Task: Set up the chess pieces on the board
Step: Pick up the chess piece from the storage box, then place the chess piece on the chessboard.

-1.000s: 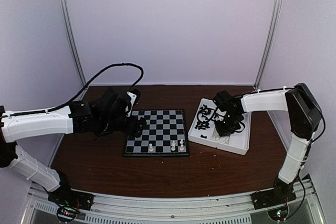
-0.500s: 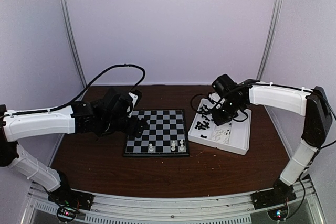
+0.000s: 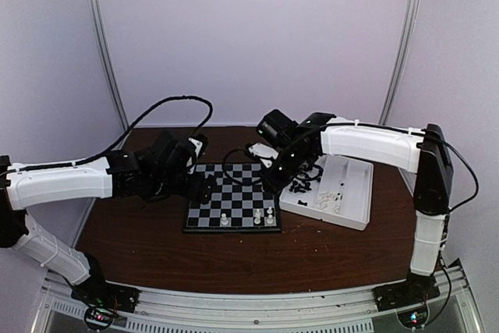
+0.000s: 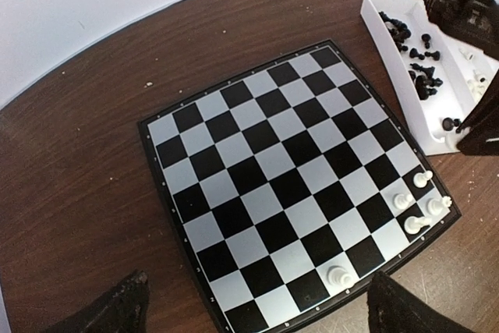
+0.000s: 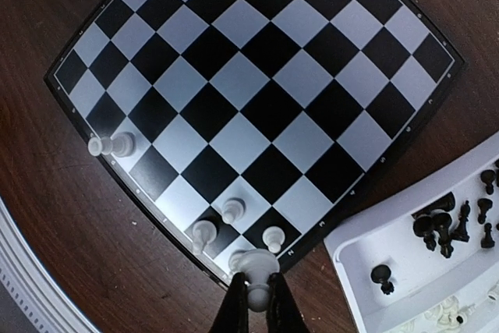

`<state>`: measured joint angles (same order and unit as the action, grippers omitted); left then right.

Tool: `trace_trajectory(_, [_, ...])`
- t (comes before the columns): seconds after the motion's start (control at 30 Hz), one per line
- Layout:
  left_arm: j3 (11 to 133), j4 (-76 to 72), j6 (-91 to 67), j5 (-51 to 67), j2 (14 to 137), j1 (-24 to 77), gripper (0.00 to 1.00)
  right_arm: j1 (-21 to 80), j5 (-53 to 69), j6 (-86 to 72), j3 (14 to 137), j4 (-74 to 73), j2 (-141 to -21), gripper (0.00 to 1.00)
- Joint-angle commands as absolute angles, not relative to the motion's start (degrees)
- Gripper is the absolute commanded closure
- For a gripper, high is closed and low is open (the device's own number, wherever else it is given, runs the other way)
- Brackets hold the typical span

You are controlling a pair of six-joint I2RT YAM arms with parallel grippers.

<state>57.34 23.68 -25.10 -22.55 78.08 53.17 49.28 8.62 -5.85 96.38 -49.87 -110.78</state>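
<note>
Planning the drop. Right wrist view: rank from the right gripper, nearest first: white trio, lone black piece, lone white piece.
1. white trio, just ahead
2. lone black piece, right, in tray
3. lone white piece, far left

The board (image 3: 234, 186) is lying mid-frame on the table (image 3: 156, 247), the tray (image 3: 355, 220) sitting just right of it. Several chess pieces (image 3: 258, 220) are standing along the board's lower edge, mostly at its lower right corner; more are lying in the tray's left part. A single piece (image 5: 253, 261) is sitting in the right gripper (image 5: 257, 292) near that corner.
</note>
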Motion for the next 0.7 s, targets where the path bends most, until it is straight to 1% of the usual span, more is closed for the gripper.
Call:
trace_trajectory(0.0, [54.8, 21.4, -28.1, -20.3, 75.5, 50.4, 0.02, 51.5, 9.9, -5.7, 102.7, -52.2, -115.2, 0.97])
trace_trajectory(0.27, [49.9, 19.9, -31.1, -15.8, 71.8, 44.8, 0.02, 53.8, 11.0, -6.4, 109.6, -54.6, -121.7, 0.97])
trace_trajectory(0.67, [48.9, 20.2, -30.8, -16.3, 70.5, 43.5, 0.02, 56.5, 8.0, -6.8, 117.1, -60.9, -129.1, 0.95])
